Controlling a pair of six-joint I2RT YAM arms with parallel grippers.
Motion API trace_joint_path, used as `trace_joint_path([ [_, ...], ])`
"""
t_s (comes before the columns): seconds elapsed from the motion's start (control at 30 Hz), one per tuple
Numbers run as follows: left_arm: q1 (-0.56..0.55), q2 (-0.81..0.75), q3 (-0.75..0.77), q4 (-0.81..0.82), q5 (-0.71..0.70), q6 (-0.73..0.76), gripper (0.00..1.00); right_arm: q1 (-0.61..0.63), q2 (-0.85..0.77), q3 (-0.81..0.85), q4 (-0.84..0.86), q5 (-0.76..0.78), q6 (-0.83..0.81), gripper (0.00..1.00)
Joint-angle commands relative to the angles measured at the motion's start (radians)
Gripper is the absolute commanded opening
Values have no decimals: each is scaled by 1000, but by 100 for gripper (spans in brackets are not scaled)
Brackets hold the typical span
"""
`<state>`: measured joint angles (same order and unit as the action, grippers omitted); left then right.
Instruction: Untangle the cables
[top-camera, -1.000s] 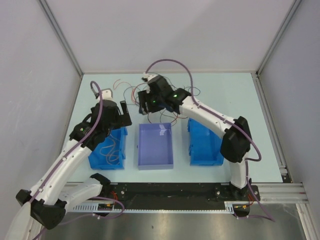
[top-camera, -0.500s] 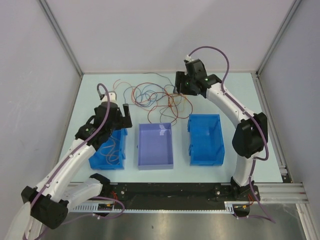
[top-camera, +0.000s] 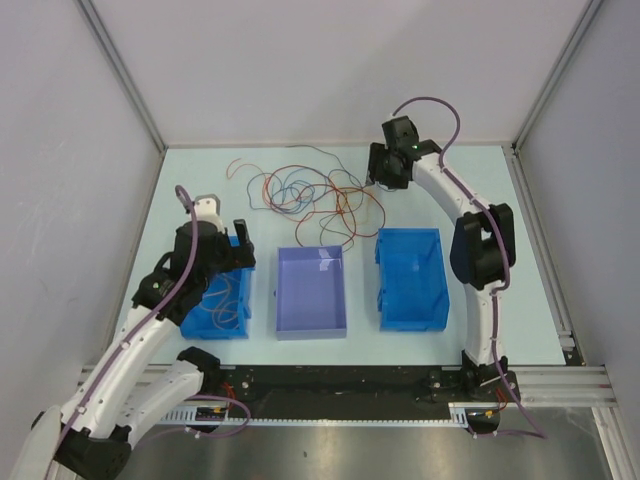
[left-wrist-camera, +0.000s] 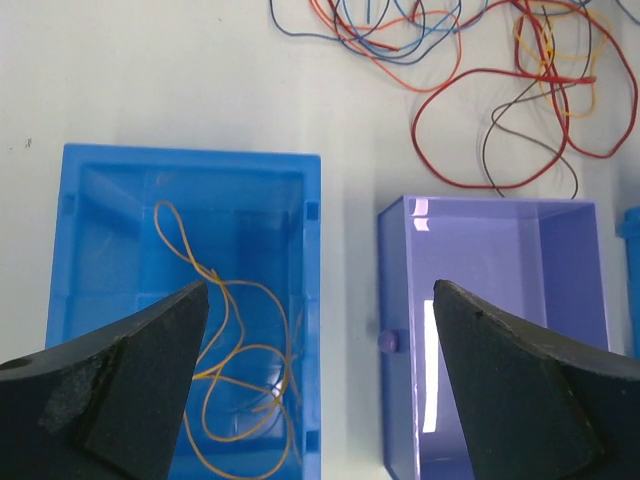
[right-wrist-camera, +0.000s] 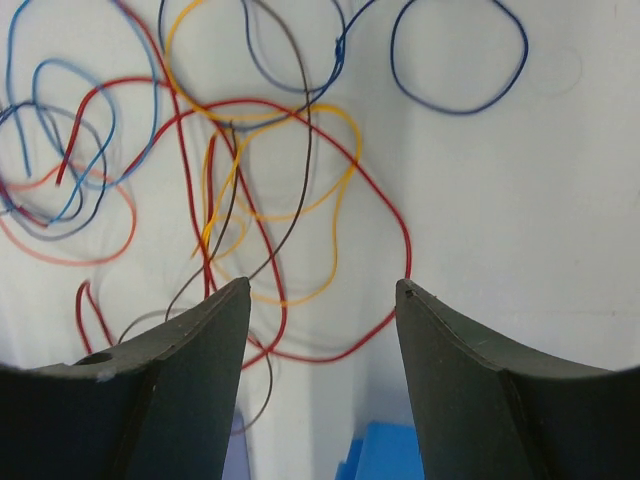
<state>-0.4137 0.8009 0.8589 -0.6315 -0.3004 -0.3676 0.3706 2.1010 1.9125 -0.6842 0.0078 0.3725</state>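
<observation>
The cables (top-camera: 312, 193) lie in a loose tangle of red, orange, blue and dark wires on the table behind the bins. They also show in the left wrist view (left-wrist-camera: 480, 70) and the right wrist view (right-wrist-camera: 260, 170). One orange-tan cable (left-wrist-camera: 225, 365) lies coiled in the left blue bin (top-camera: 205, 318). My left gripper (top-camera: 238, 246) is open and empty, above the gap between that bin and the purple bin (left-wrist-camera: 320, 292). My right gripper (top-camera: 383, 170) is open and empty, hovering at the right edge of the tangle (right-wrist-camera: 322, 288).
The purple bin (top-camera: 311, 322) stands in the middle and a second blue bin (top-camera: 411, 310) to its right, both with no cable in view. Grey walls close the table at the back and sides. The left blue bin's rim (left-wrist-camera: 190, 155) is below my left gripper.
My right gripper has moved from over the left of the tangle to its right back edge. My left arm has barely moved, staying over the left blue bin.
</observation>
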Motion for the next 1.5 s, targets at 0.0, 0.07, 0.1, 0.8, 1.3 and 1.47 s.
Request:
trace_joint_path([
  [0.0,7,-67,-43,-51,30,-22,100,5,99,152,-18,32,-17,64],
  [0.07,7,-83,-57,-54,32,-33,100,1,149,193,-15,46,-15,64],
  [0.1,6,-92,-60,-51,33,-34,100,-7,166,227,-12,56,-9,64],
  [0.8,9,-66,-73,-17,30,-24,100,-32,435,459,126,23,37,49],
  [1.3,10,-51,-72,-20,23,-24,100,-27,516,542,176,87,32,42],
  [1.47,12,-46,-72,-19,24,-22,100,-28,533,556,181,106,23,41],
])
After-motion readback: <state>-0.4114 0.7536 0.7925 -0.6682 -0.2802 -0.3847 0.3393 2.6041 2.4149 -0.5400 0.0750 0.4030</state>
